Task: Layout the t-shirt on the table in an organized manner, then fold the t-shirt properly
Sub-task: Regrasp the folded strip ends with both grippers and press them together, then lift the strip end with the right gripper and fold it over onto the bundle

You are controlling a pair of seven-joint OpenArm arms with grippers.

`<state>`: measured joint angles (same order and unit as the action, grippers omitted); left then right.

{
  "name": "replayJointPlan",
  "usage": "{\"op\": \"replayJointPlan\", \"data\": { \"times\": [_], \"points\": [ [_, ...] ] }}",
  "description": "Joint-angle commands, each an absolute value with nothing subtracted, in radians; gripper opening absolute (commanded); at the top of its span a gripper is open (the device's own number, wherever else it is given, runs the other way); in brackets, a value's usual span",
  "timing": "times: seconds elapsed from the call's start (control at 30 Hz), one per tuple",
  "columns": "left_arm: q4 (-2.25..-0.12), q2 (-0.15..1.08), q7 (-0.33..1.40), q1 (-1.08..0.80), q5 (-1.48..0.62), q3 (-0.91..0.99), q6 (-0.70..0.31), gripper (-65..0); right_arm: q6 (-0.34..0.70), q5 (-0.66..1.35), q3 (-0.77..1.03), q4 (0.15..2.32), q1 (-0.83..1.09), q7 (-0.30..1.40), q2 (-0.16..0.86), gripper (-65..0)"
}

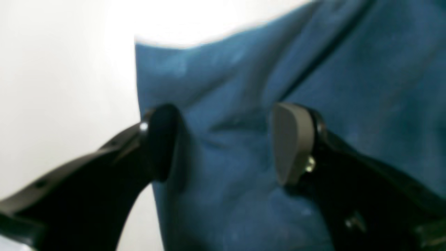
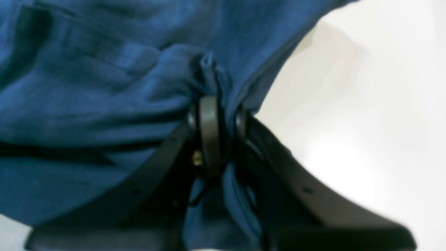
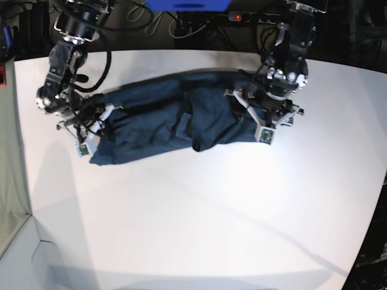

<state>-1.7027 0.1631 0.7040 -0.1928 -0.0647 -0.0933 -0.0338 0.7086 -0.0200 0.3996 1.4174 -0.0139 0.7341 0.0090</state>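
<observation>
Right hand pinches a bunched fold of the t-shirt while the left hand, spread, straddles its far-right edge on the bench, likely to stretch it flat.

One t-shirt lies on one table. Two arms reach over it, each ending in one gripper: the left gripper and the right gripper.

No readable text, label, brand, number or sign is shown in any view; nothing legible is seen on the t-shirt or on the desk.
</observation>
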Motion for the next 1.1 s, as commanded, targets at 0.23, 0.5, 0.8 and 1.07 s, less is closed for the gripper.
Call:
{"op": "replayJointPlan", "data": {
  "times": [0.23,0.5,0.8,1.07],
  "points": [
    [-1.851,0.102,0.690,-0.183,-0.065,0.067,-0.038,-23.3,0.698,-0.130,0.400,1.511,0.010,0.857,0.012,-65.0],
    [-1.685,0.104,0.680,-0.182,-0.054,0.145,-0.039,-23.3,0.698,-0.127,0.400,1.696,0.027,0.860,-0.024,-65.0],
    [-1.604,0.096,0.680,-0.162,-0.062,0.140,-0.039,-23.3,0.698,-0.128,0.398,1.913,0.062,0.869,-0.117,-65.0],
    [-1.598,0.096,0.687,-0.162,-0.064,0.140,-0.039,-23.3,0.698,-0.128,0.302,2.009,0.119,0.868,-0.143,-65.0]
  ]
}}
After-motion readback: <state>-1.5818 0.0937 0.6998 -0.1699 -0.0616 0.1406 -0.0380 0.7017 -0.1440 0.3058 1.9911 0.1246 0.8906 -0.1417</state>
